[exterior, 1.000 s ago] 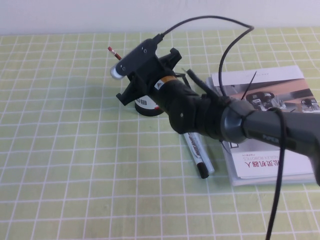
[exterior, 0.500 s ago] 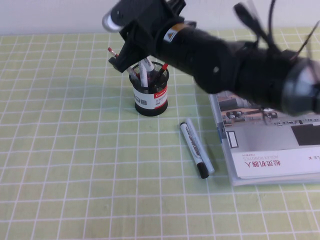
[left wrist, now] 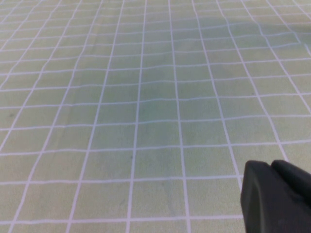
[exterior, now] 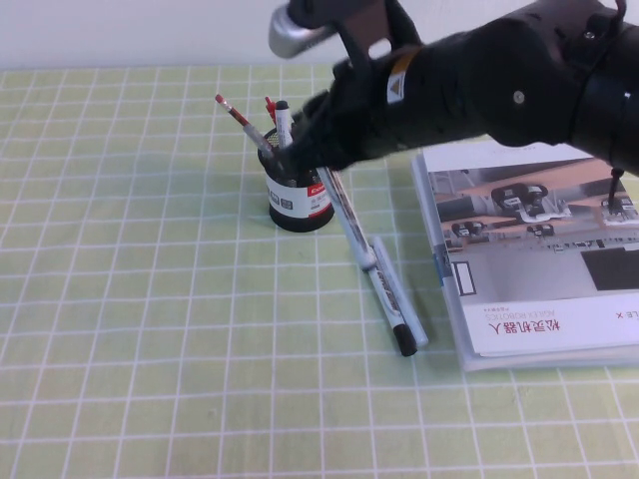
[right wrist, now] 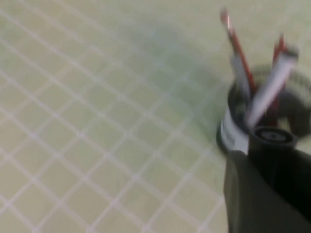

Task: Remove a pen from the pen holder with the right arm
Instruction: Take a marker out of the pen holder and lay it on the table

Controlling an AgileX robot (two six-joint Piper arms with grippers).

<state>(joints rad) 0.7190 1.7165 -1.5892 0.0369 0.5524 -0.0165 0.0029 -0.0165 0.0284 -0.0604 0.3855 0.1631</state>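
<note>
Right tool (exterior: 318, 160) holds pen (exterior: 347, 220) by holder (exterior: 300, 205); left tool (left wrist: 277, 199) above mat (left wrist: 146, 97).

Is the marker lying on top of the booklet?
No, the marker lies on the checked tablecloth beside the booklet, with a gap of cloth between them.

The high camera looked down from the robot's side over the whole checked cloth (exterior: 120, 329). The right wrist camera sat low and close, sharing only the pen holder (exterior: 300, 208) with it. The left wrist camera faced bare cloth at close range.
</note>
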